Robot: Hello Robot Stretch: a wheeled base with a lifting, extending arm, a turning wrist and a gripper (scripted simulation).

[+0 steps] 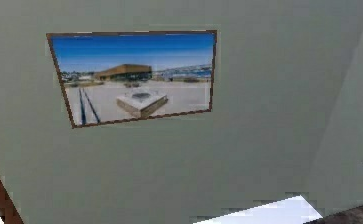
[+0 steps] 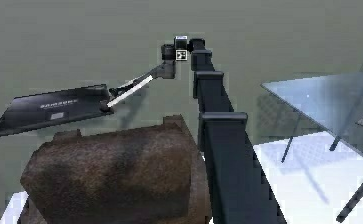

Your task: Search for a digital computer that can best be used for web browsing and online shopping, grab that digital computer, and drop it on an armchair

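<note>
in the arm side view the arm [image 2: 224, 130] reaches far out, and the gripper [image 2: 117, 96] holds a flat dark laptop [image 2: 49, 110] by its near edge. the laptop hangs in the air, a little tilted, and touches no surface. the thin fingers [image 2: 139, 85] carry the laptop; more about the fingers i cannot tell.

under the arm and the laptop's near end stands a brown armchair [image 2: 119, 170], so i think the laptop is kept high to pass over the chair before it is dropped. i judge that the search and the grab are done and only the drop remains. it looks not yet fully above the chair.

a glass table [image 2: 319, 95] stands at the right. in the forward view a framed picture [image 1: 134, 75] hangs on a plain wall [image 1: 269, 120].
</note>
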